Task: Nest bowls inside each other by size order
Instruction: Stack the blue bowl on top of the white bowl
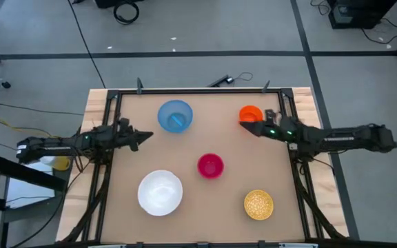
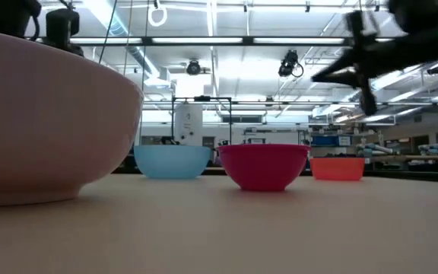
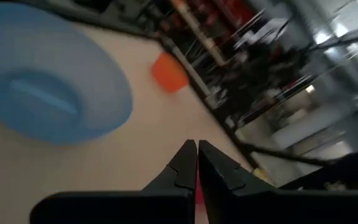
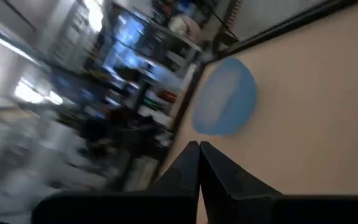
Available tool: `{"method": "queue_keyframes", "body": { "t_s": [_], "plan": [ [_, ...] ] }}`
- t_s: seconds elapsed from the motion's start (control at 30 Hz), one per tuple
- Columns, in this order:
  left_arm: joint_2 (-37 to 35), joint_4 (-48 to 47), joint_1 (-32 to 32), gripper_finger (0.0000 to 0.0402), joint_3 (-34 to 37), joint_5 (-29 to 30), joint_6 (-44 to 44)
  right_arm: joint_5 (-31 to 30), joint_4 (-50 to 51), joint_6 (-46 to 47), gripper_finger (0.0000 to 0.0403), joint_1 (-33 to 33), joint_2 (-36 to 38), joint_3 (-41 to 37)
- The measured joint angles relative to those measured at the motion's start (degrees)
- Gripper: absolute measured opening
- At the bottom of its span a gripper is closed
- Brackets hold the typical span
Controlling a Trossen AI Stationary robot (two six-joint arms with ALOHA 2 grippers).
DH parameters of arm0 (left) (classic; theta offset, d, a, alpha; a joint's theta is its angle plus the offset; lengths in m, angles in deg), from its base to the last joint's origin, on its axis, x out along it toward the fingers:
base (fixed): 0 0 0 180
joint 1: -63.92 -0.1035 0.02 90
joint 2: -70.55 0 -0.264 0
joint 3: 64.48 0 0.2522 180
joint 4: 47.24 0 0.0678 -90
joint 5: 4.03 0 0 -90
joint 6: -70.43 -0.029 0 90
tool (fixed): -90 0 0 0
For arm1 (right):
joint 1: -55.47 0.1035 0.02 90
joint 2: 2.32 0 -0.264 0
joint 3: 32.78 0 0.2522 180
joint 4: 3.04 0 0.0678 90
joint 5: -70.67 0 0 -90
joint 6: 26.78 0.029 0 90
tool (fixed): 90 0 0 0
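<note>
Five bowls stand on their bases on the tan table. The light blue bowl [image 1: 175,115] is at the far middle, the orange bowl [image 1: 250,114] at the far right, the magenta-red bowl [image 1: 210,165] in the middle, the white bowl [image 1: 160,191] near left, the speckled yellow bowl [image 1: 258,204] near right. My left gripper [image 1: 149,135] is shut and empty, left of the blue bowl. My right gripper [image 1: 243,125] is shut and empty, raised just near of the orange bowl. In the low view the right gripper [image 2: 315,78] hangs well above the bowls.
A black frame rail [image 1: 198,90] runs along the table's far edge and down both sides. Open tabletop lies between the bowls. In the low view the white bowl [image 2: 44,122] fills the left foreground.
</note>
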Motion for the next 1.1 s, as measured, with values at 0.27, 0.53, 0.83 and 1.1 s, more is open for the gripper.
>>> {"method": "queue_keyframes", "body": {
  "t_s": [0.27,0.53,0.83,1.1],
  "plan": [
    [4.2,-12.7,0.0,0.0021,-9.0,-0.2,-5.5,-11.2,1.5,-22.1,0.0024,-2.0,-29.1,27.6],
    [4.7,-27.6,0.0,0.0033,-17.7,-0.1,-11.7,0.6,31.6,-21.9,0.0039,-9.6,-52.2,57.0],
    [6.5,-41.9,0.0,0.0167,-18.2,7.0,-9.2,2.0,41.4,-28.2,0.0126,-11.7,-62.0,73.7],
    [10.1,-42.7,0.0,0.0226,-18.2,15.0,-3.6,6.6,48.4,-24.2,0.0237,-17.0,-72.4,82.3]
  ]
}}
